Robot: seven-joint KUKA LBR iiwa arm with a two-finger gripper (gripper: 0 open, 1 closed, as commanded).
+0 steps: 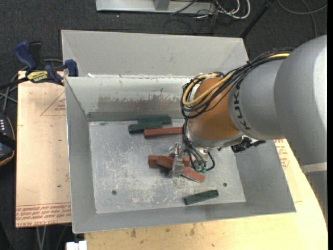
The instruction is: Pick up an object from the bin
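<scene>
My gripper (177,165) is down low near the middle of the bin, under the orange wrist cover. It stands right among two red-brown bars. One red-brown bar (159,161) pokes out to its left. The other red-brown bar (194,176) lies tilted at its lower right. Both touch or nearly touch the gripper; whether either is gripped is hidden by the gripper body.
At the back of the bin two dark green bars lie beside a longer red-brown bar (163,132). Another dark green bar (201,197) lies near the front wall. The arm covers the bin's right side; bare floor spreads to the left.
</scene>
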